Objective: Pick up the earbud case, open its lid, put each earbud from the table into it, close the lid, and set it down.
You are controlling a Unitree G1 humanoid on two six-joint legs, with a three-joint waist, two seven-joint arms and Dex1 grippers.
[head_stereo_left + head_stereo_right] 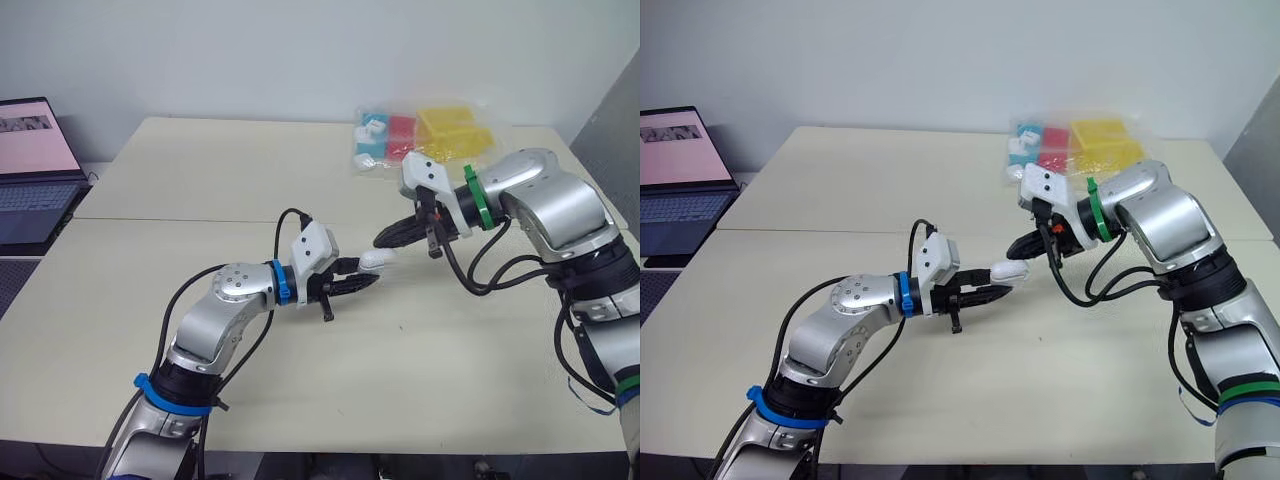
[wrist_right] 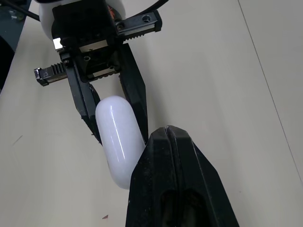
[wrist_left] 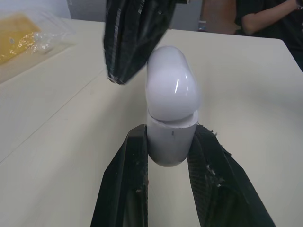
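A wide beige table (image 1: 200, 180) made of 2 tops joined along a seam takes up the scene. A laptop (image 1: 30, 190) stands open off its left edge, the screen lit pink. At the far side lies a clear bag (image 1: 430, 135) of yellow, red and blue items.

Both arms reach in toward the table's middle, and their grippers meet above the near top.

The left gripper (image 1: 1000, 292) is clenched on the case (image 1: 1008, 270): its 2 black fingers (image 3: 130, 175) press the lower body from either side. The white, glossy case is held off the table, with its rounded lid end pointing toward the right arm. In the left wrist view the lid sits a little askew on the body, with a step at the seam; how far it has lifted cannot be told.

The right gripper (image 1: 384, 240) has its 2 fingers pressed together, with only a thin line between them. Their tips lie against the side of the lid and grasp nothing.

A person in dark clothing (image 3: 270, 19) is behind the table's far edge in the left wrist view.
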